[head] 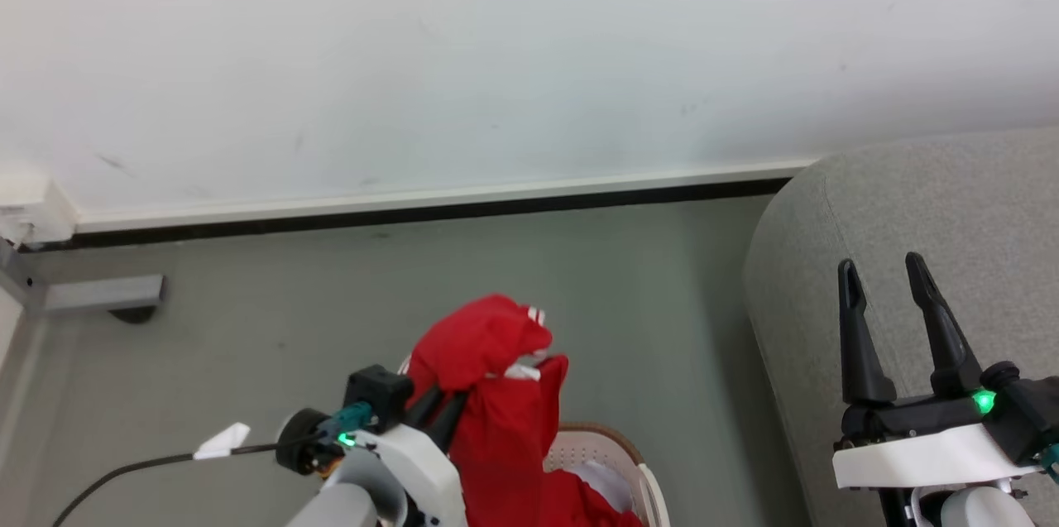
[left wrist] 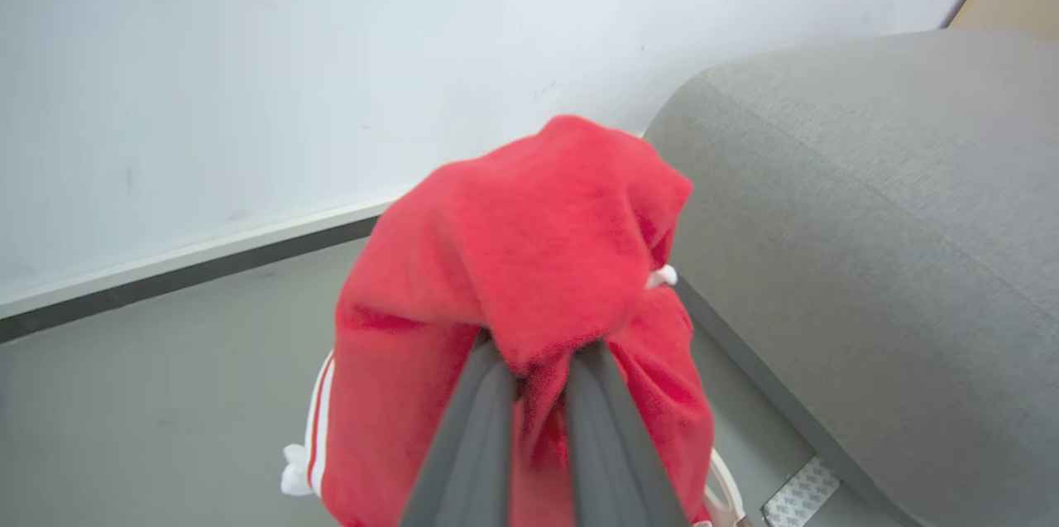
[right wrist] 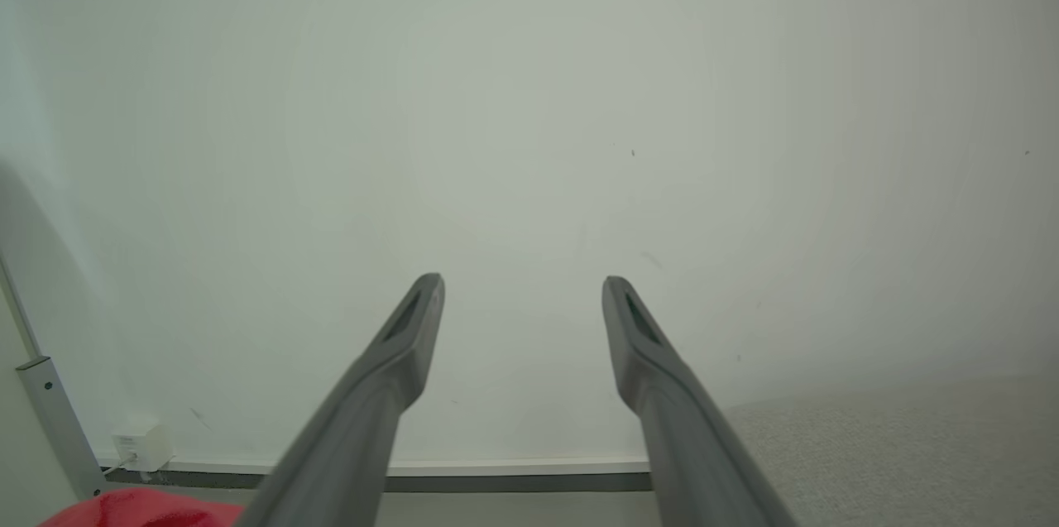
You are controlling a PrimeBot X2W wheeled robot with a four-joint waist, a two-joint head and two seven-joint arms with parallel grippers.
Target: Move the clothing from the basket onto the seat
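The bright red clothing (head: 488, 395) with white trim hangs lifted above the cream-white basket (head: 604, 448), whose brown rim peeks out at the bottom edge; its lower part still trails into the basket. My left gripper (head: 447, 411) is shut on it, and in the left wrist view the red fabric (left wrist: 538, 262) bunches over the fingertips, hiding them. The light grey seat (head: 910, 221) rises at the right. My right gripper (head: 884, 269) hovers open over it, fingers apart (right wrist: 521, 287), holding nothing. A corner of the red clothing (right wrist: 141, 509) shows low left in the right wrist view.
A white wall with a pale skirting board (head: 414, 204) runs behind the grey floor (head: 331, 304). A grey metal leg (head: 91, 294) and a white wall box (head: 29, 217) stand at the far left. A black cable (head: 124, 473) trails by my left arm. A pale cloth (head: 608, 486) lies in the basket.
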